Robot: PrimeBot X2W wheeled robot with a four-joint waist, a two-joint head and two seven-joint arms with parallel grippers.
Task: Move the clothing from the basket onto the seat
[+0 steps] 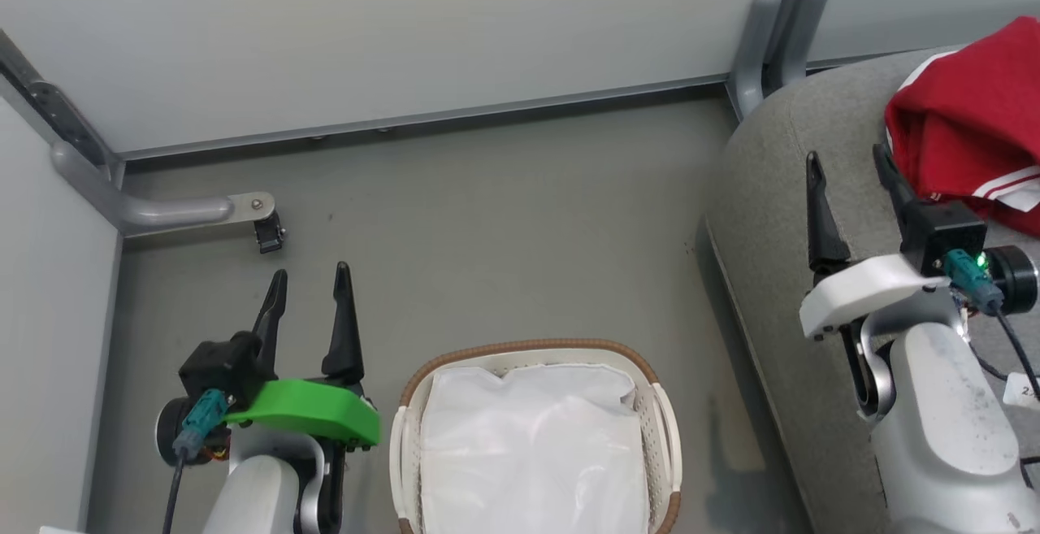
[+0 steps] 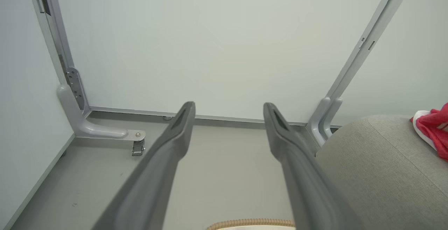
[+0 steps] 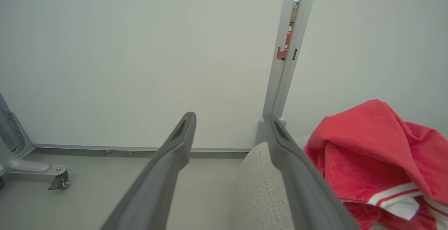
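Note:
Red clothing [image 1: 971, 123] with white stripes lies bunched on the grey seat [image 1: 772, 217] at the right; it also appears as clothing [image 3: 367, 156] on the seat [image 3: 255, 188] and clothing [image 2: 434, 128] on the seat [image 2: 371, 167]. The white basket [image 1: 662, 416] with a brown rim stands at the bottom centre, with a plain white sheet [image 1: 532, 445] inside. My right gripper [image 1: 849, 168] hovers open over the seat, just left of the clothing, empty. Left of the basket my left gripper [image 1: 313, 286] is open above the floor, holding nothing.
Pale partition walls close off the back and left. A grey metal foot with a castor [image 1: 264, 229] juts onto the floor at the left, and a grey upright post [image 1: 768, 26] stands behind the seat's corner. Bare grey floor [image 1: 487, 233] lies between basket and wall.

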